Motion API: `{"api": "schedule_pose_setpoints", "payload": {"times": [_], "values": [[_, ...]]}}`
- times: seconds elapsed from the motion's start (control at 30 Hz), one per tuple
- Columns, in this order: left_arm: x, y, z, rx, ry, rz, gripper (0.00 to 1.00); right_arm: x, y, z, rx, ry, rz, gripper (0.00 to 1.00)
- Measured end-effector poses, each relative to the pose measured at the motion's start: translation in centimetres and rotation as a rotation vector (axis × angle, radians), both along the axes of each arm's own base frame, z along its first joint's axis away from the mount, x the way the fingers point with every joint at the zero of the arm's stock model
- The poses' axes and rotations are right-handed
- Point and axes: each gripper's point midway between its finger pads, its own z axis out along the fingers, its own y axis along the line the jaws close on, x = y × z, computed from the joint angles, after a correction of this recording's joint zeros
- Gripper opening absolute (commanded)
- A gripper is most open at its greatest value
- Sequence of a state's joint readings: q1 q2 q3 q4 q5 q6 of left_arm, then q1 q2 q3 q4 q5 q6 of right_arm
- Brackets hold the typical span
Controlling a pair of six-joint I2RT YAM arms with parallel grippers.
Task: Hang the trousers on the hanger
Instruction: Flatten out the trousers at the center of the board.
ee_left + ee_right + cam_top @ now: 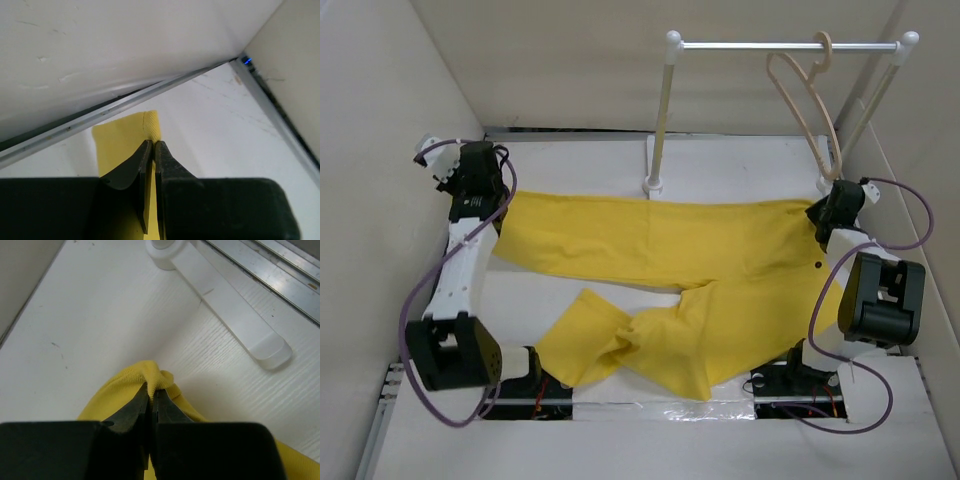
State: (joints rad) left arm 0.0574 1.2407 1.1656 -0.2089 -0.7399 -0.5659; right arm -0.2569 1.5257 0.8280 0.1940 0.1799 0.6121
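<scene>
Top external: trousers [660, 250] held up by both grippers; hanger [807, 112] hangs at 1 o'clock.
Left gripper [153, 144]: jaws pinch trousers.
Right gripper [151, 389]: jaws pinch trousers.

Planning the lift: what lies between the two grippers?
Top view: the bright yellow cloth trousers are held stretched from the left gripper to the right gripper, both pinching them.

White table [535, 298] with trousers [670, 240] and rail [663, 110]
</scene>
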Motion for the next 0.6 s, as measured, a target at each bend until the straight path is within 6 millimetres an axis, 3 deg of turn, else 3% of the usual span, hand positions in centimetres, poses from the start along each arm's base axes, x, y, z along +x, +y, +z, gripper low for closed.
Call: {"api": "schedule_pose_setpoints", "payload": {"times": [0.2, 0.33, 0.4, 0.43, 0.5, 0.53, 0.57, 0.6], "values": [[4.9, 1.9, -6.8, -0.002, 0.213, 0.015, 0.03, 0.3, -0.8, -1.8, 0.017, 0.037, -0.023, 0.0], [8.9, 3.5, -9.0, -0.014, 0.272, 0.022, 0.06, 1.3, -1.2, -1.1, 0.011, 0.021, -0.025, 0.0], [10.6, 3.8, -9.9, -0.02, 0.286, 0.016, 0.14, 1.6, -1.3, -0.7, 0.006, 0.012, -0.024, 0.02], [11.2, 3.8, -10.4, -0.023, 0.294, 0.008, 0.27, 1.7, -1.4, -0.5, 0.004, 0.006, -0.024, 0.04], [11.9, 3.6, -11.3, -0.029, 0.314, -0.01, 0.42, 2.0, -1.4, 0.0, -0.001, -0.004, -0.02, 0.23], [12.2, 3.5, -11.7, -0.035, 0.322, -0.021, 0.52, 2.2, -1.4, 0.2, -0.004, -0.009, -0.014, 0.38], [12.4, 3.3, -12.0, -0.041, 0.326, -0.033, 0.57, 2.4, -1.4, 0.5, -0.004, -0.016, -0.008, 0.61], [12.5, 3.1, -12.1, -0.049, 0.324, -0.043, 0.6, 2.5, -1.3, 0.7, -0.001, -0.023, -0.001, 0.7]]}}
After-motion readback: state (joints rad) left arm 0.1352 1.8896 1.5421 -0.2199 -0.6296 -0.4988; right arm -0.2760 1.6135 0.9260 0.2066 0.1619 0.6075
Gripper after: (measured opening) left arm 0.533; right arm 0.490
